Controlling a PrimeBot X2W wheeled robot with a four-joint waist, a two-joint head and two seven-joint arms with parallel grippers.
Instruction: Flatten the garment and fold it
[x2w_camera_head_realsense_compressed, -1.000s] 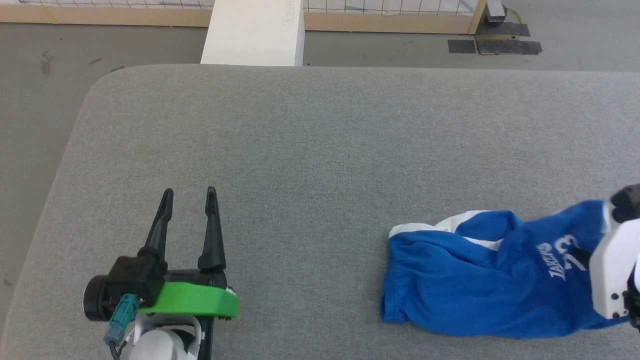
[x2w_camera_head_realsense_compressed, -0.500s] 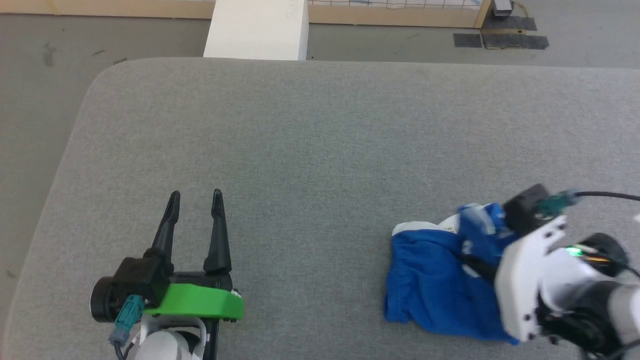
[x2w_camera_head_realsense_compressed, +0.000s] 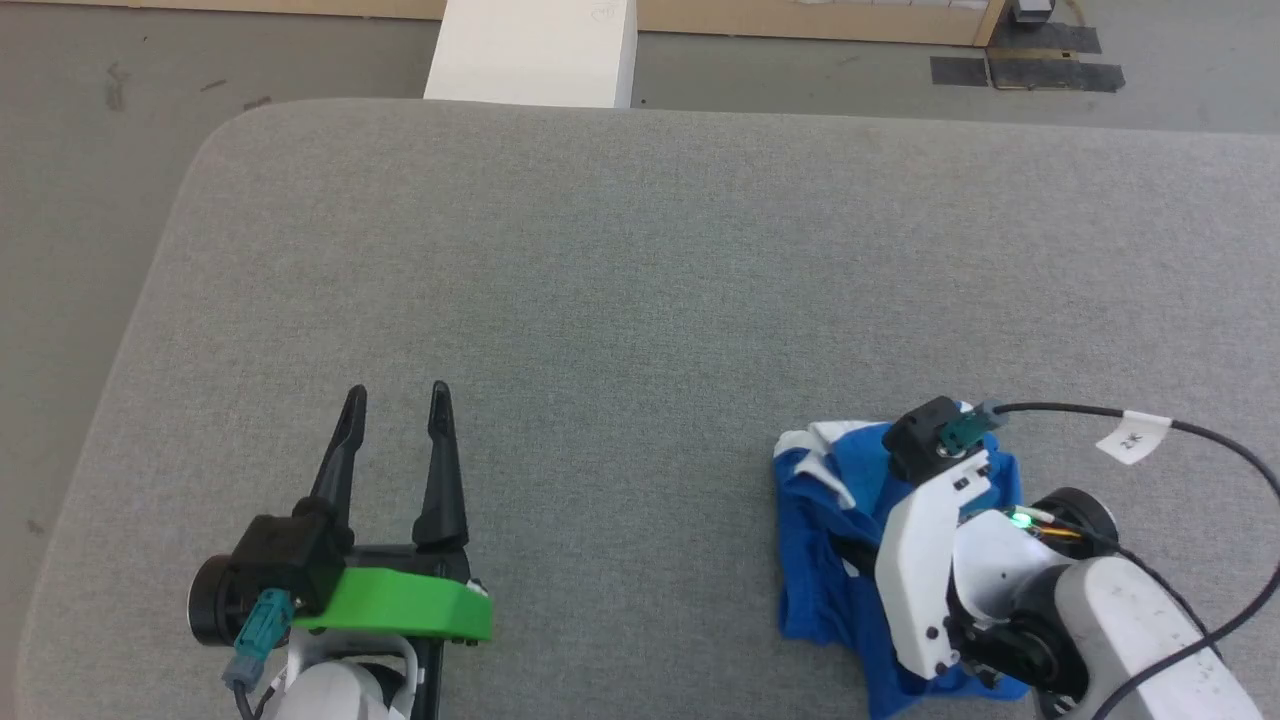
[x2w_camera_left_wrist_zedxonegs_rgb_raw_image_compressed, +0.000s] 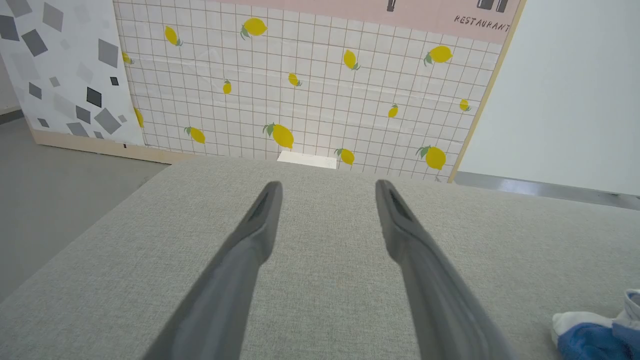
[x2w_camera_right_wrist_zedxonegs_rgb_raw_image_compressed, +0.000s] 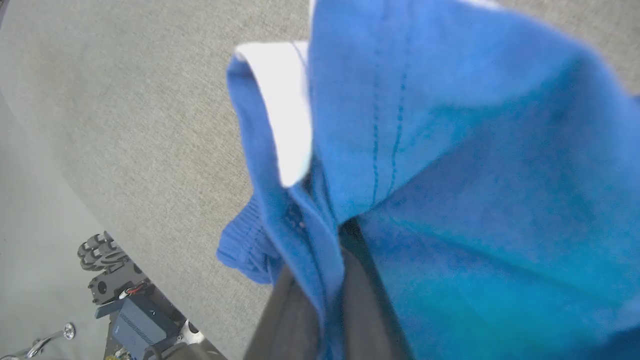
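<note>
Dragging the blue garment (x2w_camera_head_realsense_compressed: 815, 560) leftward, my right gripper (x2w_camera_right_wrist_zedxonegs_rgb_raw_image_compressed: 345, 260), clamped on its fabric, has bunched it at the grey table's (x2w_camera_head_realsense_compressed: 600, 300) near right; my left gripper (x2w_camera_head_realsense_compressed: 395, 400) stays spread wide, empty.

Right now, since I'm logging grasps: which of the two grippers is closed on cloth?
The right gripper, shut on the blue garment; the left gripper stands open, well apart from it.

Two hands — left hand (x2w_camera_head_realsense_compressed: 397, 388), right hand (x2w_camera_right_wrist_zedxonegs_rgb_raw_image_compressed: 346, 236) — one garment (x2w_camera_head_realsense_compressed: 810, 545), one table (x2w_camera_head_realsense_compressed: 640, 250), one white block (x2w_camera_head_realsense_compressed: 530, 50).
</note>
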